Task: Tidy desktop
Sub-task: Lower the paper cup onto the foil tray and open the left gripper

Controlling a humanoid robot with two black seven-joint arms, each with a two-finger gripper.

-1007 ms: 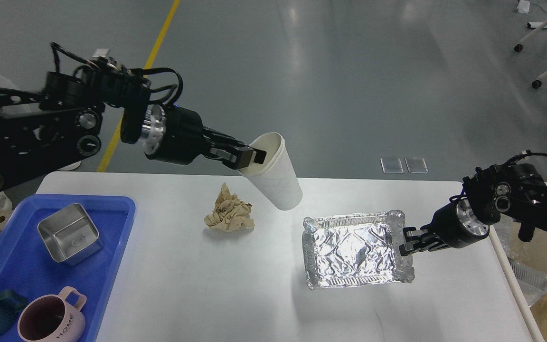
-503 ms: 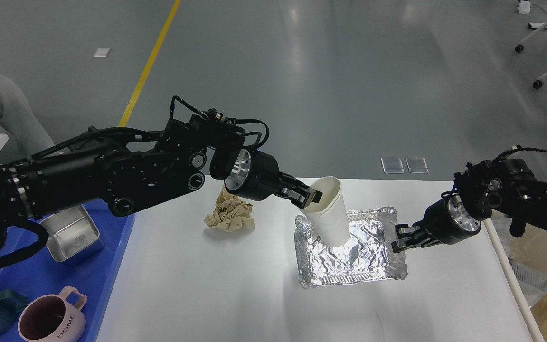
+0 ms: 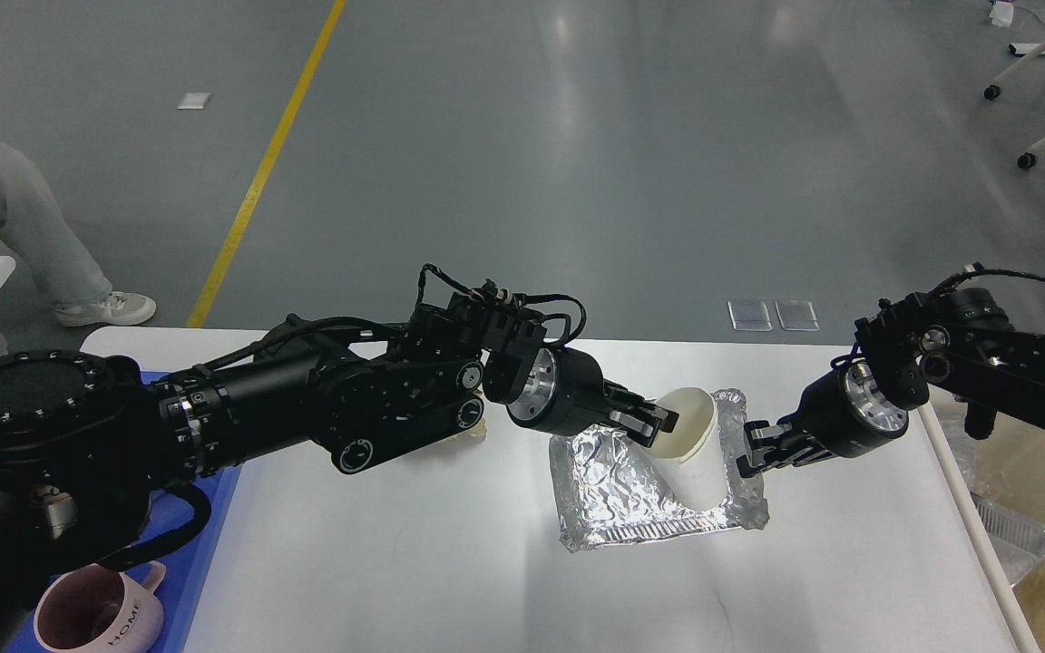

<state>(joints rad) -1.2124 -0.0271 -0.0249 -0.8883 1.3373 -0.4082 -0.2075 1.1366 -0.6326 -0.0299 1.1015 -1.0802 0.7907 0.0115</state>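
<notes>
Head view: left pincer has lowered cup into foil tray (right-held).

Pink mug cut by bottom edge — blue tray mostly behind left arm.

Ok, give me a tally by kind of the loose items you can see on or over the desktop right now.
Paper cup: 1, gripped at its rim by the left gripper
Foil tray: 1, gripped at its right edge by the right gripper
Mug: 1, pink, on the blue tray
Blue tray: 1
Crumpled brown paper: 1, mostly behind the left arm
Total: 5
The left arm hides part of the desktop.
</notes>
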